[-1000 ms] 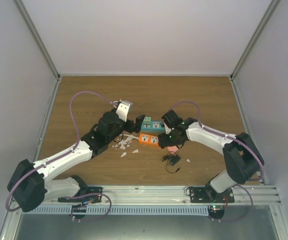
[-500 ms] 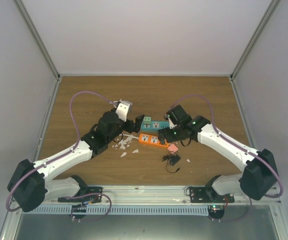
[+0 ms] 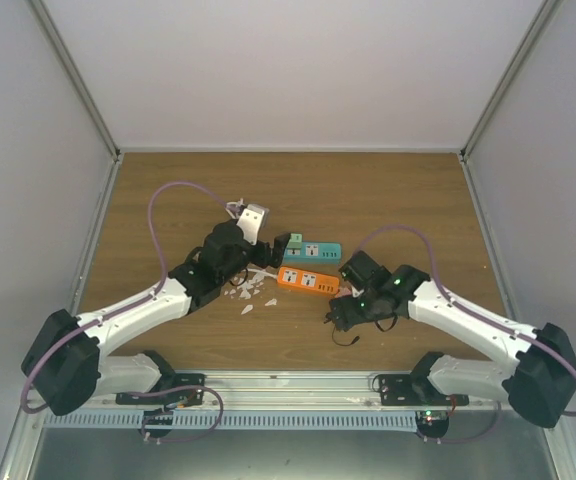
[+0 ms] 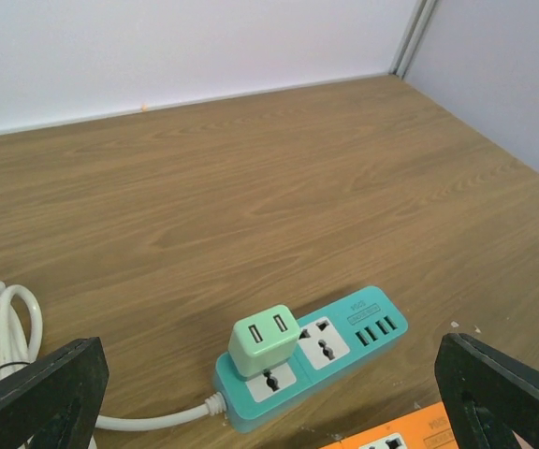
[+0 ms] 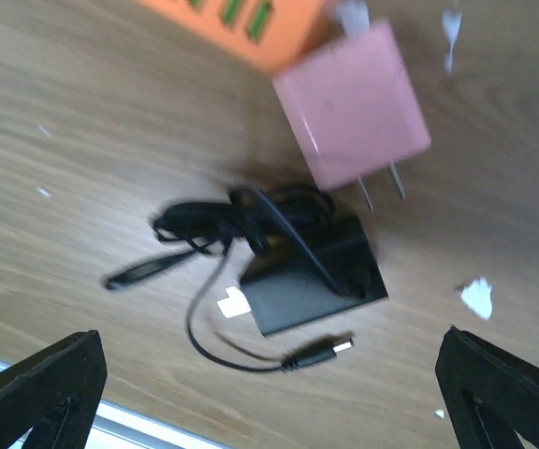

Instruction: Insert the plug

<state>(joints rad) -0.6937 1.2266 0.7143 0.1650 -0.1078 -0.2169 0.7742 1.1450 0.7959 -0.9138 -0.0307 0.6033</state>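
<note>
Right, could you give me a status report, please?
Both jaws open, empty. Pink plug lies unplugged beside orange strip, right jaws above it. Black adapter and its cord crowd the prongs.

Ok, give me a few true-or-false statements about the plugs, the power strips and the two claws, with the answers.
1. A light green adapter sits plugged into the teal power strip. True.
2. The pink plug is pushed into the orange strip. False: it lies loose on the table beside it, prongs bare.
3. The right gripper grips the black charger. False: it is open, and the charger lies on the table.
4. The left gripper is open and empty. True.
5. The teal strip's cord is black. False: it is white.
</note>
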